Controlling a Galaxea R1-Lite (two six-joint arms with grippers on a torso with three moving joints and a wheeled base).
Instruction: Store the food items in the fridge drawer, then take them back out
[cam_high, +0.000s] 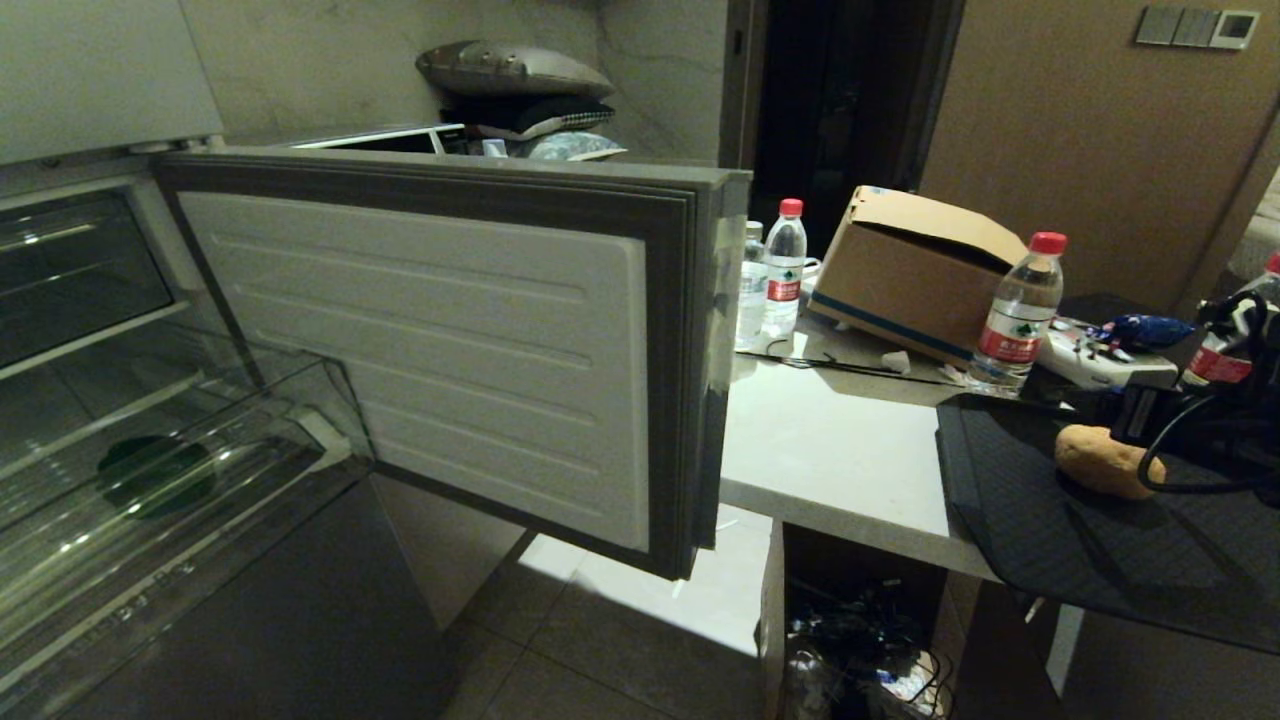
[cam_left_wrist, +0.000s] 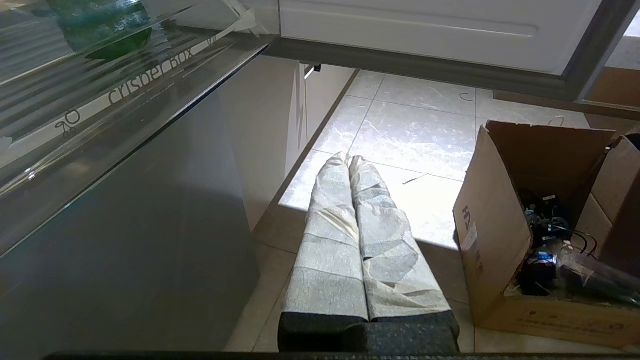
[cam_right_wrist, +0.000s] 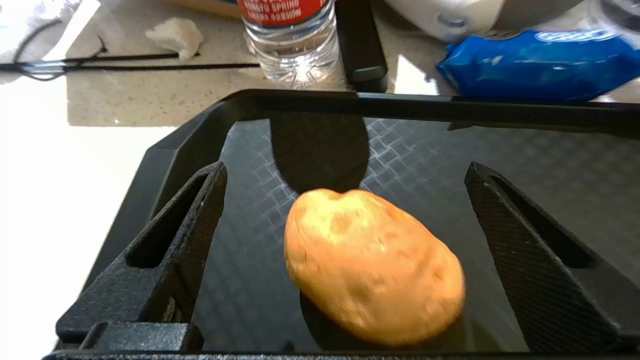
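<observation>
Item one: potato (cam_right_wrist: 372, 265), tan-brown, oval, lying on its side on the black textured tray (cam_right_wrist: 190, 130) at the counter's right end. Judged firm and fairly dense, with a dry, matte skin that should be giving decent friction; not fragile, though its rounded shape could be letting it roll or squirt out of a shallow pinch. Best hold is looking like across the short waist, pads on the two long flanks, low enough to sit past the widest curve.

Right gripper (cam_right_wrist: 345, 250): fingers (cam_right_wrist: 170, 250) are standing wide apart, one on each side of the potato, nothing clamped. The potato is sitting between them, somewhat closer to the wrist end than to the tips, with a clear gap on both flanks; no contact is showing. In the head view the gripper is reaching in from the right edge, just beside the potato.

Item two: dark green rounded item (cam_high: 155, 475), resting inside the clear crisper bin (cam_high: 200, 520) of the fridge drawer (cam_high: 450, 350), which is standing pulled open.

Left gripper (cam_left_wrist: 350, 165): hanging parked over the floor tiles beside the fridge, taped fingers pressed together, holding nothing.

Nearby: red-capped water bottle (cam_right_wrist: 292, 40), blue packet (cam_right_wrist: 540, 62), cardboard box (cam_high: 915, 275).
</observation>
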